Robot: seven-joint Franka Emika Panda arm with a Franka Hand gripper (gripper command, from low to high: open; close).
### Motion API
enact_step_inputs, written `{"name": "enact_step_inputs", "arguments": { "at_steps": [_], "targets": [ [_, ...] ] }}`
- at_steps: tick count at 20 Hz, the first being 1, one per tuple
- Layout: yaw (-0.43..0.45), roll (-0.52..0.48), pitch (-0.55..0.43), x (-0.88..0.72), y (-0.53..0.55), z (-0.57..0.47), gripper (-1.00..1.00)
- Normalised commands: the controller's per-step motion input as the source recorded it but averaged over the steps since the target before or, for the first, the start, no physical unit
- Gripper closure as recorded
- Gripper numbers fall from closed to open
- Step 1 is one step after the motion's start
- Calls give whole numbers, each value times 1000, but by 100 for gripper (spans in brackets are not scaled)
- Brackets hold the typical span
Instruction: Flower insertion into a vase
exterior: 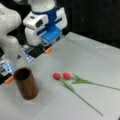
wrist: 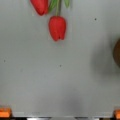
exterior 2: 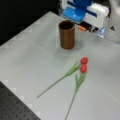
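1. Nearest the camera in a front view, the long green stems of two flowers are seen lying flat on the grey tabletop (exterior: 75,50), with nothing holding them.
2. The stems run toward that view's right and bottom, and the red bud of one flower (exterior: 57,76) lies just beside the red bud of the other flower (exterior: 66,75); the stems spread apart behind the heads.
3. In the wrist view the same two buds are seen at the top, one flower (wrist: 57,28) lower than its neighbour (wrist: 40,6), which is cut off by the frame's edge.
4. The vase (exterior: 25,83) stands upright on the tabletop, well apart from the buds, at a front view's left; its mouth is open and no flower is seen inside it.
5. Farthest back, the end effector (exterior: 41,48) hangs above the tabletop's rear part, near the vase and well clear of the flowers. It holds nothing, and its fingers are spread.
6. The picking step is judged not yet begun. A good grasp would probably be taken on a single stem below its bud, away from the other stem, so the neighbouring flower is not dragged along.
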Motion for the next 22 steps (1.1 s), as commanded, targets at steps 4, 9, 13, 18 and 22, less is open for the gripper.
{"name": "enact_step_inputs", "arguments": {
  "at_steps": [4,9,13,18,22],
  "targets": [
    [166,44,11,45,-11,-57,-100],
    [142,48,-3,175,-62,-164,-100],
    [105,72,-20,271,-97,-216,-100],
    [94,89,-28,322,-123,-233,-100],
    [84,119,19,368,-159,-205,-100]
  ]
}}
